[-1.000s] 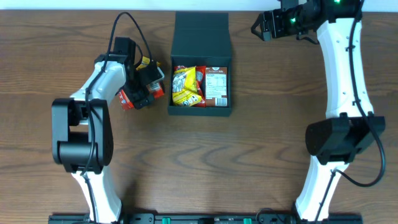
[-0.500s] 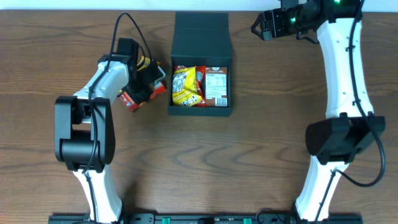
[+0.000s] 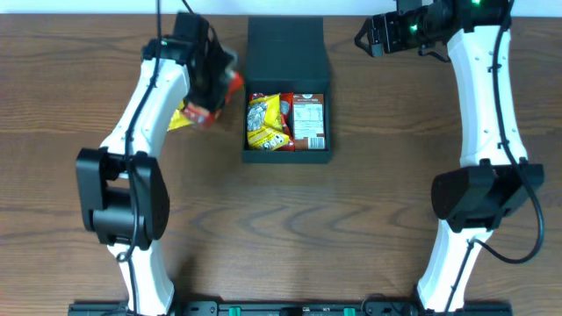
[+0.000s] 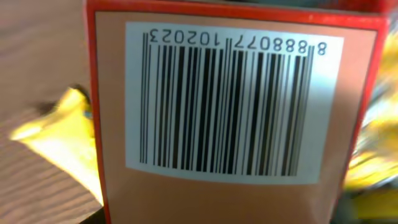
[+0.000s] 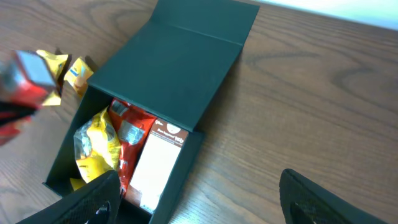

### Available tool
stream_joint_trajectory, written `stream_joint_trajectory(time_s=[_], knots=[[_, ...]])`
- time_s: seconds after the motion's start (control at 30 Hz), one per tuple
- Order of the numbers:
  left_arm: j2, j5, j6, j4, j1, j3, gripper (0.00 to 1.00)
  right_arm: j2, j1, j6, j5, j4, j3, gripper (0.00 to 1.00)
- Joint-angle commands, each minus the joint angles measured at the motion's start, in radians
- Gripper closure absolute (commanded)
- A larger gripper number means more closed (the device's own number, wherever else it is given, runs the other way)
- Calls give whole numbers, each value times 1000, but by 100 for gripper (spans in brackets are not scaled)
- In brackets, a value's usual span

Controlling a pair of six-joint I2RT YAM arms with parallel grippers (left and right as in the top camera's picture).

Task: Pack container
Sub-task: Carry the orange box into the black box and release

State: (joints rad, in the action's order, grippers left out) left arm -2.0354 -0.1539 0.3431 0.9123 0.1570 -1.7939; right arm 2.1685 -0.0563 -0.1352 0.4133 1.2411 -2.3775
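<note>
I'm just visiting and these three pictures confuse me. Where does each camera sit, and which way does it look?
Overhead: fixed above the table, looking straight down on the container; both arms show, left gripper and right gripper.
Left wrist: on the left arm, close against the red carton it holds; no fingers show.
Right wrist: on the right arm, looking down at the open container; its two fingers edge the bottom.
Shared: overhead and right wrist both show container and yellow packet.

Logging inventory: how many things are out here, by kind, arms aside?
Container: 1.
Cartons: 2, red-orange carton and brown carton.
Packets: 4, boxed yellow packet, red packet, two loose yellow packets.
Total: 7.
</note>
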Motion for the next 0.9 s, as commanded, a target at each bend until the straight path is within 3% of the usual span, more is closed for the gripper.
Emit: stream_joint_trajectory(time_s=[0.0, 0.07, 0.13, 0.23, 0.37, 0.57, 0.87], knots=[[56, -70, -356, -5, 20, -54, 87, 6, 11, -4, 1, 1, -1, 19], [54, -118, -565, -24, 50, -55, 94, 6, 23, 1, -5, -2, -1, 20], [48, -116, -685, -36, 92, -56, 94, 6, 41, 28, -30, -6, -1, 21], [46, -60, -760, -74, 183, -56, 94, 6, 82, 67, -59, -11, -1, 20], [45, 145, -861, -117, 325, -55, 94, 6, 150, 117, -74, -14, -1, 20], [20, 266, -895, -173, 483, -55, 94, 6, 245, 142, -74, -10, -1, 20], [-71, 265, -974, -181, 517, -55, 94, 6, 292, 130, -74, 10, -1, 19]])
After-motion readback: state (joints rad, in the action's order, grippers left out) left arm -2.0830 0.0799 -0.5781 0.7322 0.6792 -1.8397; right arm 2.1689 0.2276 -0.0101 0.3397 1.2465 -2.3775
